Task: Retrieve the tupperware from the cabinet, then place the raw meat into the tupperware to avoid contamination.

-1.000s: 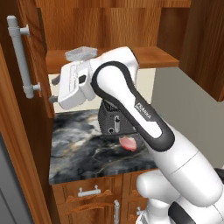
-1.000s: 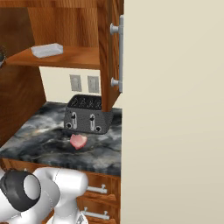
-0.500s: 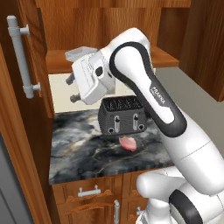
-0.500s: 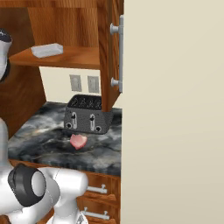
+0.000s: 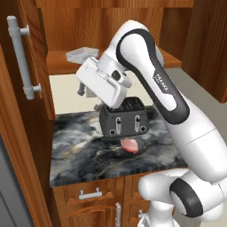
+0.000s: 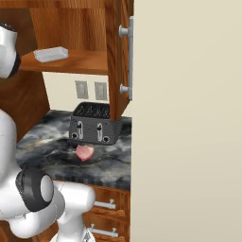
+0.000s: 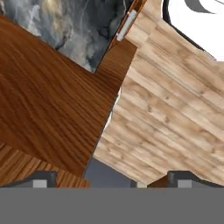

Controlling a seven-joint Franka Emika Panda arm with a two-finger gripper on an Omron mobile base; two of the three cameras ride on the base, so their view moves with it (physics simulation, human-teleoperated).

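Observation:
The cabinet (image 5: 41, 48) stands open, its doors swung out to both sides. On its shelf lies the clear tupperware (image 5: 82, 54) (image 6: 51, 54). My gripper (image 5: 90, 99) hangs just below the shelf's front edge, under the tupperware and in front of the wall, pointing down and to the left. It is open, with nothing between its fingertips (image 7: 41, 179). The pink raw meat (image 5: 130, 145) (image 6: 84, 152) lies on the dark marble counter (image 5: 80, 155) in front of the toaster, well below my hand.
A dark grey toaster (image 5: 124, 119) (image 6: 94, 125) stands at the back of the counter, right below my wrist. The left door's bar handle (image 5: 24, 57) and the right door (image 6: 117, 56) flank the opening. Drawers (image 5: 91, 194) sit under the counter.
My arm has lifted its elbow and carried the open hand rightward, from beside the left door to under the shelf above the toaster. The tupperware and the meat have stayed put.

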